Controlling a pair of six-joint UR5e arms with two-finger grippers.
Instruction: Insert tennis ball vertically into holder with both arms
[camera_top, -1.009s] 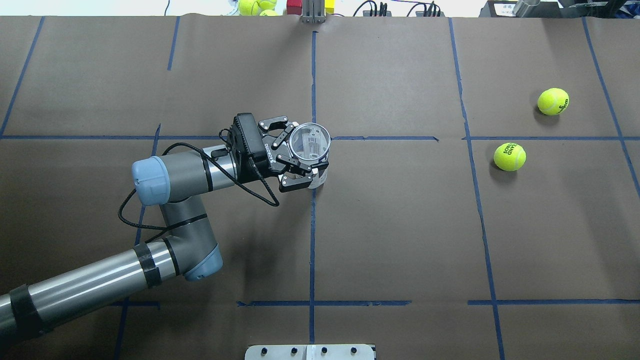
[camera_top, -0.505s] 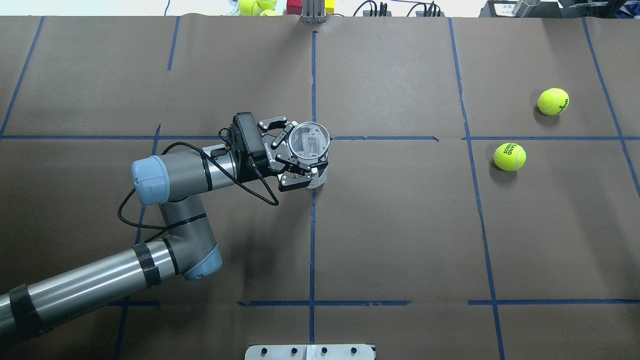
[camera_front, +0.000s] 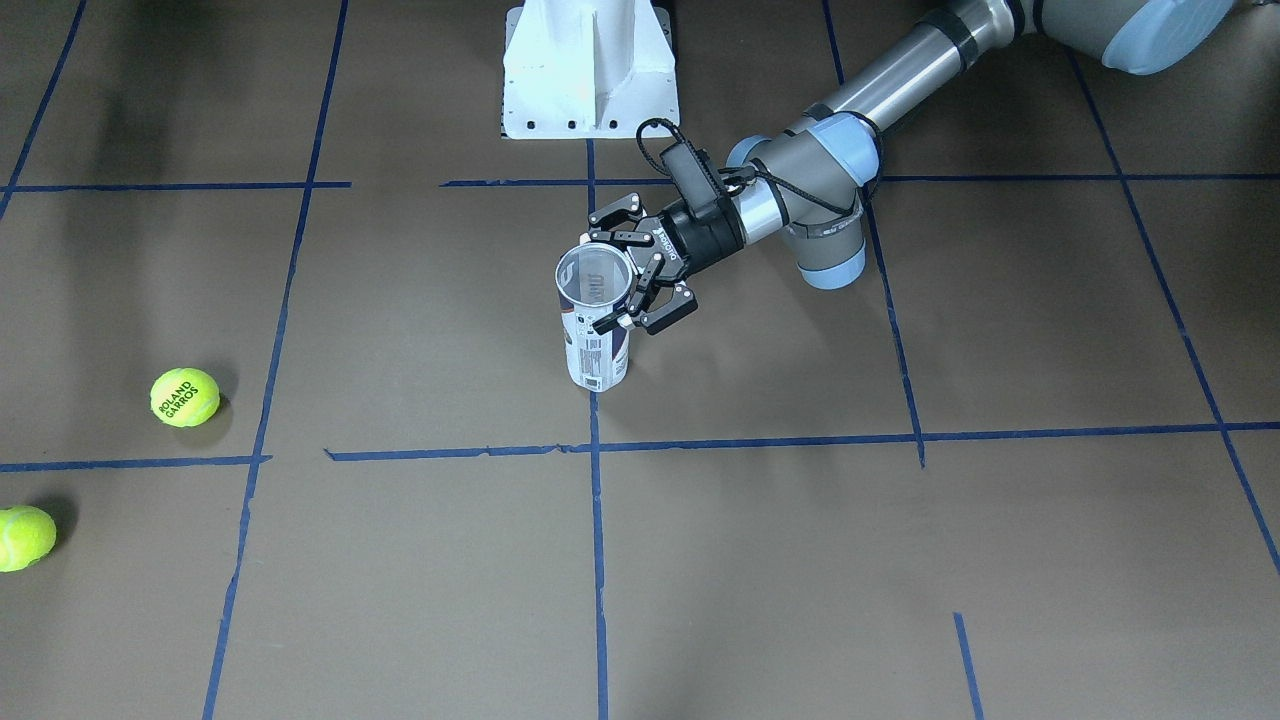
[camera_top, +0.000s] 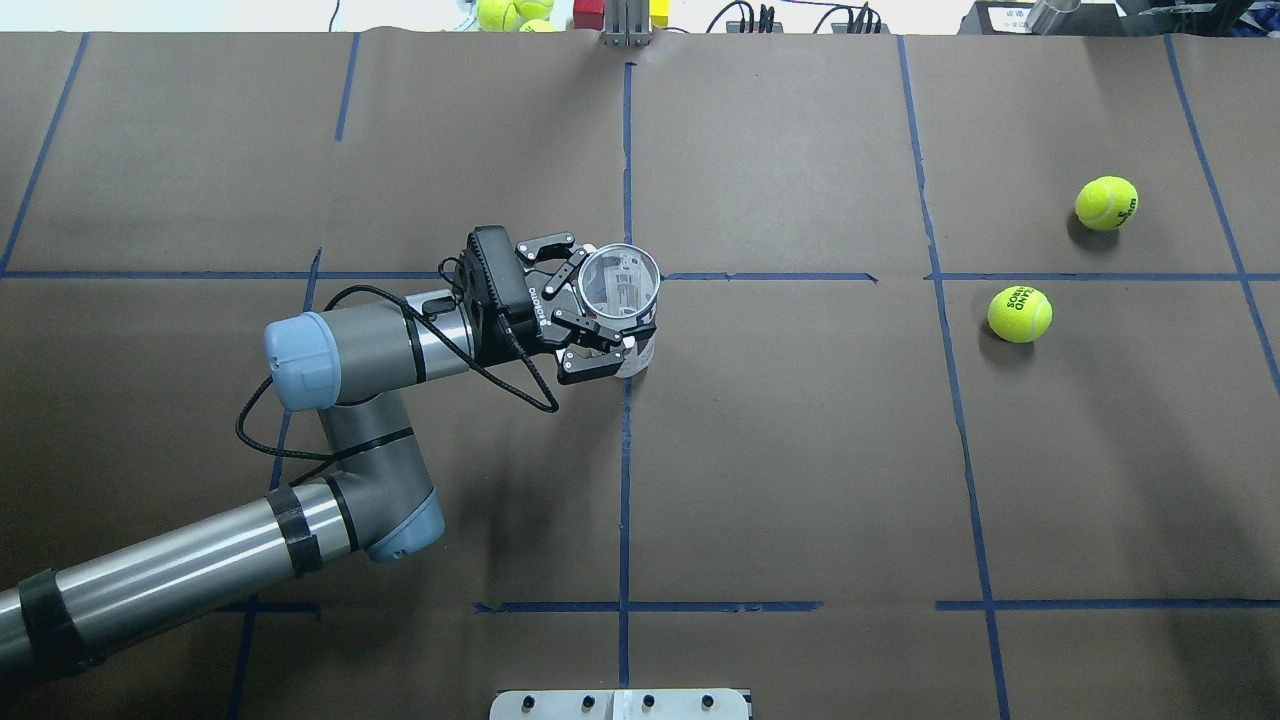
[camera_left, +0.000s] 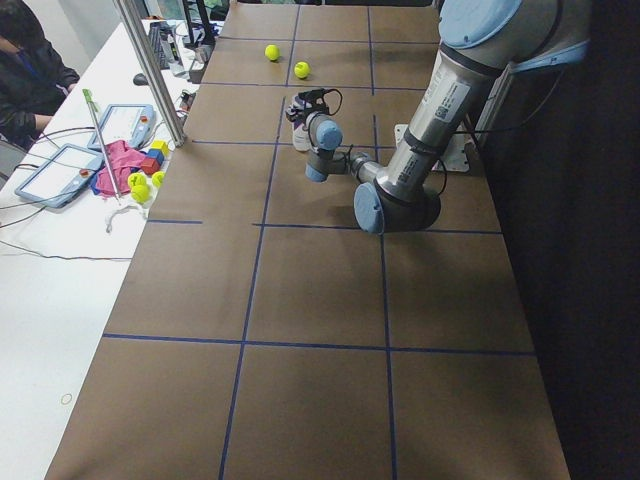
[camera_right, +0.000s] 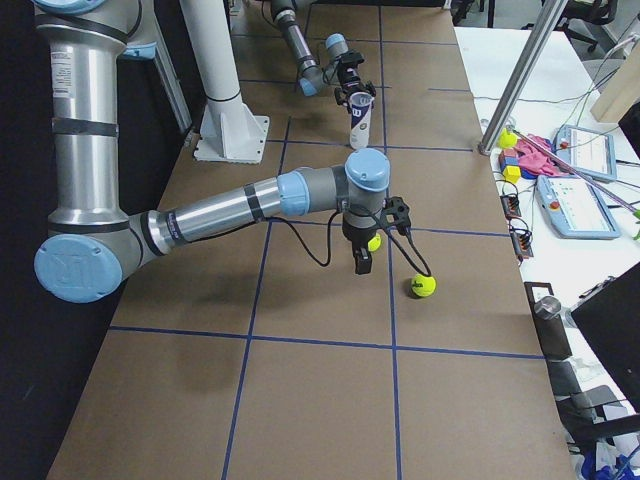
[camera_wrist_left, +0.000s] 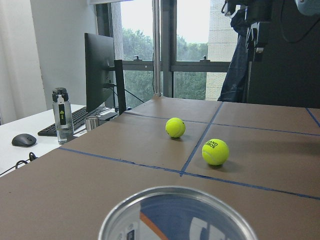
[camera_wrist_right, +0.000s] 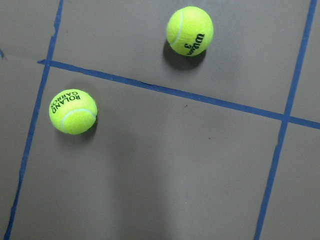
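The holder (camera_top: 620, 285) stands upright on the brown table near its middle, open end up, and shows no ball inside. It also shows in the front view (camera_front: 597, 345). My left gripper (camera_top: 610, 300) is shut on the holder just below its rim, one finger on each side. Two yellow tennis balls lie at the table's right: a Roland Garros one (camera_top: 1019, 314) and a Wilson one (camera_top: 1106, 203). My right gripper (camera_right: 360, 262) hangs off to one side of them, pointing down. It is open. The right wrist view shows both balls (camera_wrist_right: 73, 111) (camera_wrist_right: 190, 31) below.
The white pedestal base (camera_front: 590, 80) stands at the table's robot-side edge. Spare balls and coloured blocks (camera_top: 515, 12) lie beyond the far edge. A metal post (camera_right: 520, 75) and tablets (camera_right: 580, 205) stand on the operators' desk.
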